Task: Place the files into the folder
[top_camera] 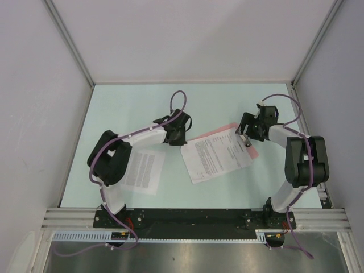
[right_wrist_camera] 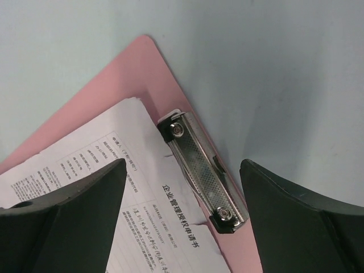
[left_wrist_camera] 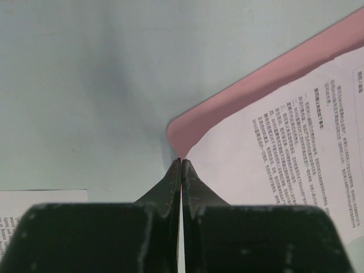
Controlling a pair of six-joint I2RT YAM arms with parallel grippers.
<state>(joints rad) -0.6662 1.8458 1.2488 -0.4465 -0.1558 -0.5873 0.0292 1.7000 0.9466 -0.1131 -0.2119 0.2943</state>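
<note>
folder (top_camera: 219, 132) mostly buried under one file (top_camera: 216, 154), only pink edges showing, clip (right_wrist_camera: 202, 170) at its 3 o'clock end under the wide-open right gripper (right_wrist_camera: 182, 168); left gripper (left_wrist_camera: 181, 163) pinched shut at its 9 o'clock corner; second file (top_camera: 145, 170) at 8 o'clock, part-hidden by the left arm; pale green table (top_camera: 131, 108), grey walls (top_camera: 34, 85).

You see only pink margins of the folder (top_camera: 211, 134); the printed sheet (top_camera: 216, 154) covers the rest. The left arm (top_camera: 111, 156) hides part of the other sheet (top_camera: 145, 170), its text illegibly small.
</note>
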